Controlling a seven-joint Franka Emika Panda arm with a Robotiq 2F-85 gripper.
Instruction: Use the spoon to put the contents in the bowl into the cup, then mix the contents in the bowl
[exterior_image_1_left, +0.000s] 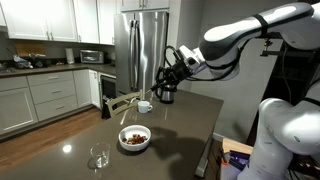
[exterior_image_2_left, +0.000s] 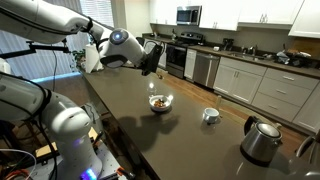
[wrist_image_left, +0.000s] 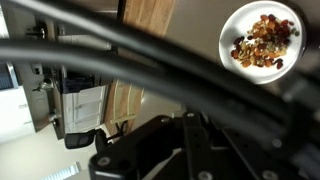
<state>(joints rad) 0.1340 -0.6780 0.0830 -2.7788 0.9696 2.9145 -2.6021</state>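
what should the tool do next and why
Probably bring it down toward the bowl. The tool hangs above the table, apart from the bowl, the contents lie heaped inside, and the cup stands nearby. The spoon is in the gripper.

contents in bowl | bowl between cup and glass

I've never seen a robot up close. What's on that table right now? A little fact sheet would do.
table: dark, glossy
bowl: white, holds brown and reddish chunks
cup: small, white, apart from the bowl
glass: clear, near the table's edge
kettle: dark metal, at the table's end
gripper: in the air above the table; nearly shut
spoon: in the gripper
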